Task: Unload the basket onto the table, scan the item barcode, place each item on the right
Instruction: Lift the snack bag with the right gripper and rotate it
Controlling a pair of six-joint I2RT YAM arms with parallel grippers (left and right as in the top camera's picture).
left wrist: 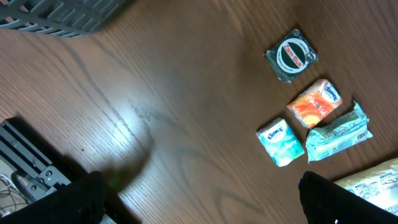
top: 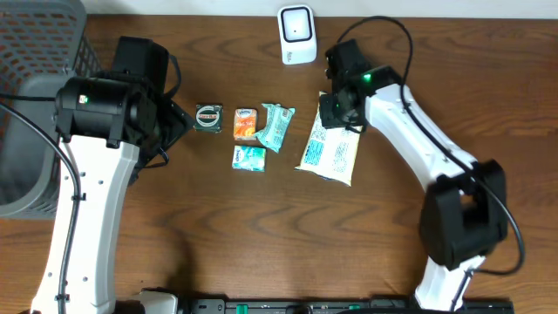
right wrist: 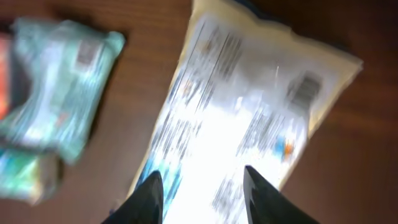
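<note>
A white printed pouch [top: 330,150] lies flat on the wooden table, right of centre. My right gripper [top: 336,112] hovers over its far end. In the right wrist view the pouch [right wrist: 249,106] is blurred and takes up the middle of the frame. The dark fingers of that gripper [right wrist: 202,186] stand apart over it, open, with nothing clamped between them. A white barcode scanner [top: 297,35] stands at the table's far edge. My left gripper [left wrist: 205,205] is wide open above bare wood at the left and holds nothing.
A dark square tin [top: 208,117], an orange packet [top: 246,124], a small teal tissue pack [top: 248,158] and a teal wipes pack [top: 275,126] lie in the middle. A grey mesh basket [top: 35,52] stands at the far left.
</note>
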